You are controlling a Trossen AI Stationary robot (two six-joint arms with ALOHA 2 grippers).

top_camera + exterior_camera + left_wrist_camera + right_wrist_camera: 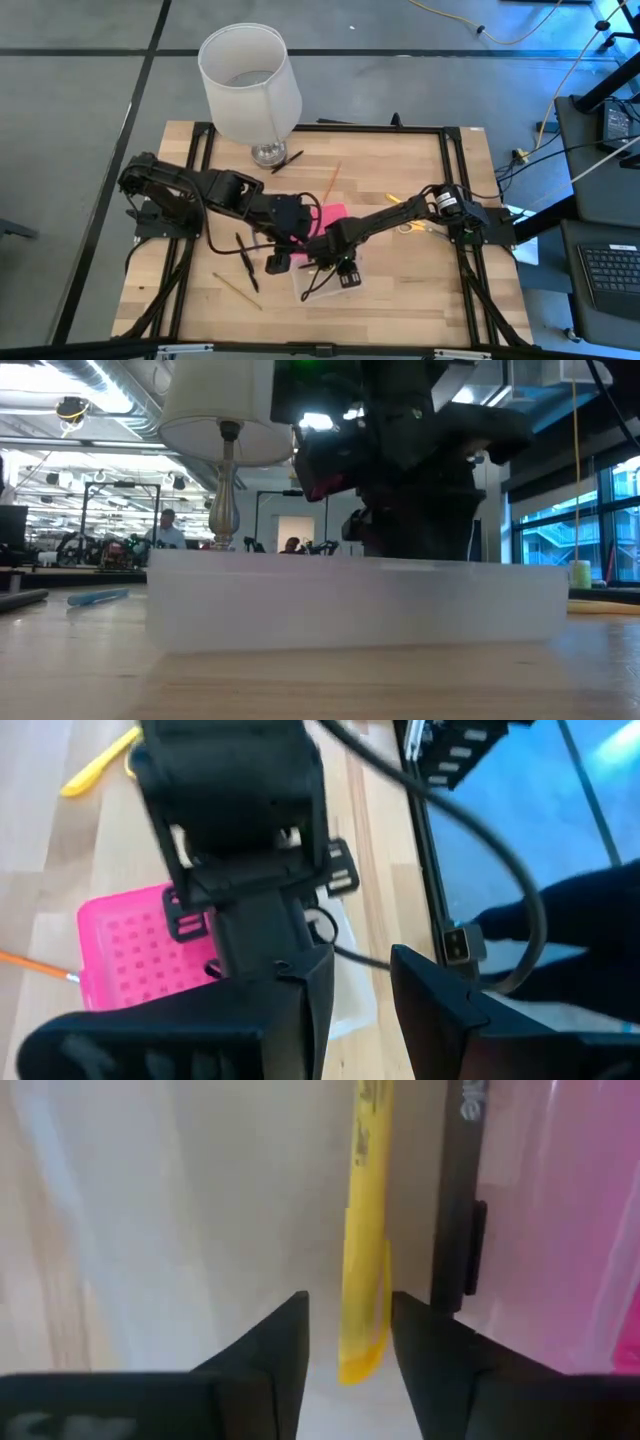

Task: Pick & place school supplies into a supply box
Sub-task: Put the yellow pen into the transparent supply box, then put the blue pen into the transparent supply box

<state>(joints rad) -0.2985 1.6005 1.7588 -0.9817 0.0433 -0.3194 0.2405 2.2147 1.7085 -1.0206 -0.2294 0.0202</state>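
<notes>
The supply box lies near the table's middle, its clear base (318, 282) toward the near edge and its pink dotted lid (334, 214) laid open behind it. My right gripper (345, 277) points down into the base, open. Its fingers stand either side of the end of a yellow pen (364, 1270), which lies in the base beside a black pen (458, 1200). My left gripper (277, 264) hovers open just left of the box, holding nothing. On the table lie a black pen (247, 262), a tan pencil (237, 290), an orange pencil (331, 181) and yellow-handled scissors (404, 226).
A white-shaded lamp (250, 82) stands at the table's far edge with a dark pen (287, 160) by its foot. A grey-blue pen (98, 598) lies left of the box in the low view. Black frame rails (455, 190) border the table. Bare wood shows at the near right.
</notes>
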